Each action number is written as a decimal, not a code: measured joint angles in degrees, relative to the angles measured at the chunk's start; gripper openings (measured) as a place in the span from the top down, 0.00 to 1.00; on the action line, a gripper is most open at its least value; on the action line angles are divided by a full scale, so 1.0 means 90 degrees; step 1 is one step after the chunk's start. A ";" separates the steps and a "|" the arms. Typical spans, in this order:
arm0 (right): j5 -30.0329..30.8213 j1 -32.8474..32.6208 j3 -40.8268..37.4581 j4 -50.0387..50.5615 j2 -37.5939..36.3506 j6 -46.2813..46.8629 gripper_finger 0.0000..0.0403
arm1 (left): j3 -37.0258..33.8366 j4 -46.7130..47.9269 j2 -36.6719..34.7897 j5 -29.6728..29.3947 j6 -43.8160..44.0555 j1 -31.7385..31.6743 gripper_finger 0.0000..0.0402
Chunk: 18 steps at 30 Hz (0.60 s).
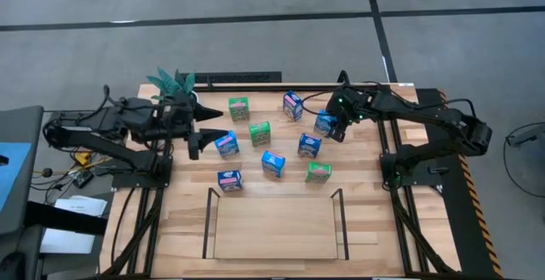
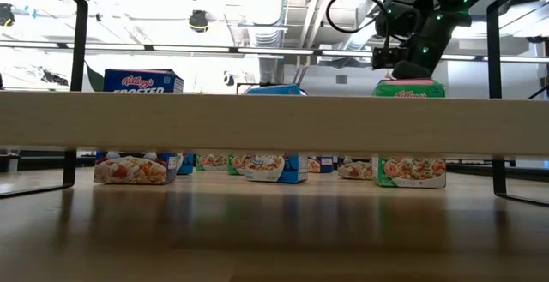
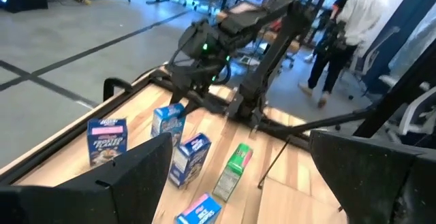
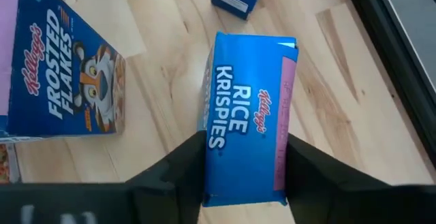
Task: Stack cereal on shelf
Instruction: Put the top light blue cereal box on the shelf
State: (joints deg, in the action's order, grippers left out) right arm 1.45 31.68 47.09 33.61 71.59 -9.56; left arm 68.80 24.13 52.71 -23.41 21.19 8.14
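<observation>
Glossy printed cardboard cereal boxes (image 1: 273, 163) — on a smooth, pale wood-plank table (image 1: 375, 220) — matt dark-metal shelf (image 1: 207, 225) rails.

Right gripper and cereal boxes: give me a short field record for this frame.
right gripper: closed on the sides of a blue Rice Krispies box, at the table's far right
left gripper: open, empty, beside the plant
shelf: near edge, no boxes on it
loose cereal: blue and green boxes scattered mid-table, e.g. a green box
</observation>
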 joint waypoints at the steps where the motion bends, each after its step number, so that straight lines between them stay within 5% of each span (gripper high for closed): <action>1: 0.0000 0.0000 0.0000 0.0005 0.0000 0.0000 0.57 | -0.0001 0.0019 0.0037 -0.0001 0.0000 0.0000 0.16; 14: 0.0000 -0.0003 0.0828 0.0691 -0.0629 0.0007 0.62 | -0.0001 -0.0189 0.0289 0.0024 -0.0140 -0.0007 0.16; 18: 0.0002 -0.0126 0.1442 0.1040 -0.0977 0.0011 0.63 | -0.0001 -0.0524 0.0433 0.0579 -0.0187 -0.0255 0.16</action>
State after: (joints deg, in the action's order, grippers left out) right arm 1.47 30.55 60.07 42.97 62.80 -9.46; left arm 68.79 19.41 56.60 -18.20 19.51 5.85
